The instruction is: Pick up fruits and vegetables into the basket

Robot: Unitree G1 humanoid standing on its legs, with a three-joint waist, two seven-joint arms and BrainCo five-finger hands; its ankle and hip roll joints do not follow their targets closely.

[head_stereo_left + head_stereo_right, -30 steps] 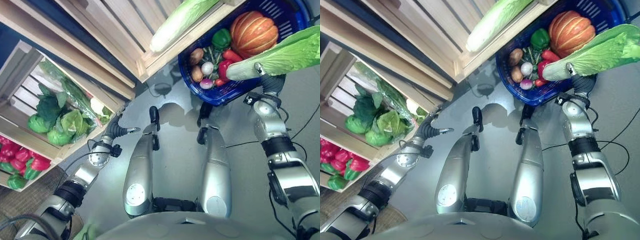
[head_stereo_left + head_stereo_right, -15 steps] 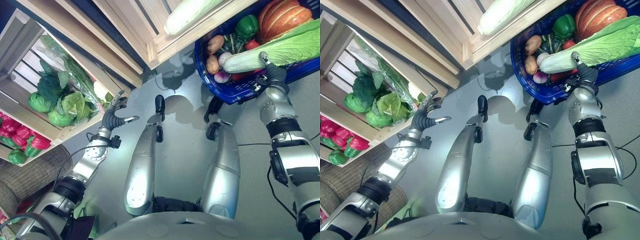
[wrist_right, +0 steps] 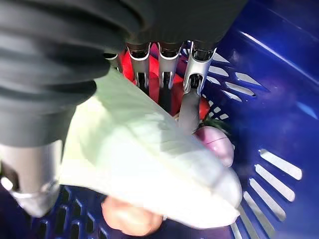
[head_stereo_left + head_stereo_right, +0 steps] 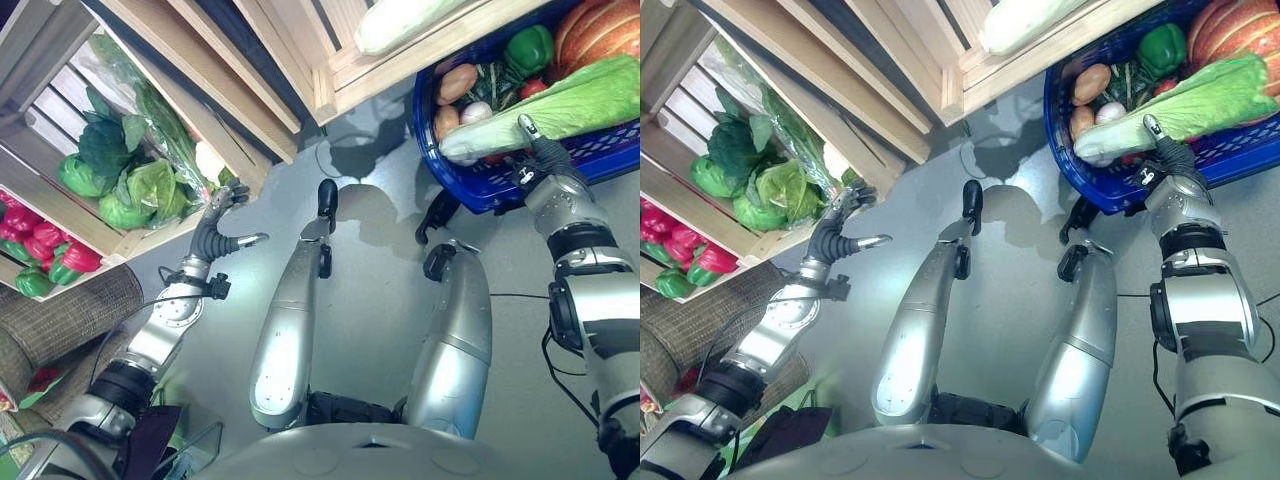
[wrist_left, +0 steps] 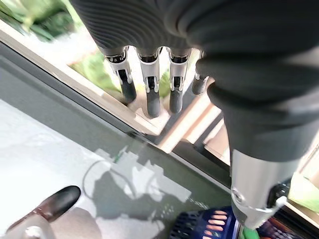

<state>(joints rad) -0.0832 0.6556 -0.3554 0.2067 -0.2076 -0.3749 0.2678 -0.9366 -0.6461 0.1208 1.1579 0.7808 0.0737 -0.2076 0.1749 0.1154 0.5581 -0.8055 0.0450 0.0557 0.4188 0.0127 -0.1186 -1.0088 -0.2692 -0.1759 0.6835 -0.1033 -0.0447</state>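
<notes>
1. Letting go of a long napa cabbage [image 4: 560, 108], the right hand [image 4: 541, 160] sits at the near rim of the blue basket [image 4: 470, 185], at about 2 o'clock in the head view; in the right wrist view fingers [image 3: 192, 94] and thumb are opening around its pale stem end.
2. Cabbage lies across the basket's contents, leafy end toward 3 o'clock, stem end toward the basket's left wall.
3. Basket already holds an orange pumpkin [image 4: 600, 30], green pepper [image 4: 528, 48], potato [image 4: 458, 82], a white-and-purple radish [image 4: 474, 112] and red items under the cabbage.
4. Left hand [image 4: 215, 228], at 9 o'clock, hovers with fingers straight and spread, holding nothing, just off the front edge of a wooden crate [image 4: 150, 240].
5. That crate holds leafy greens [image 4: 120, 175]; the one beside it at far 9 o'clock holds red and green peppers [image 4: 45, 255].
6. Another pale cabbage [image 4: 405, 20] lies on the wooden shelf at 12 o'clock, above the basket.
</notes>
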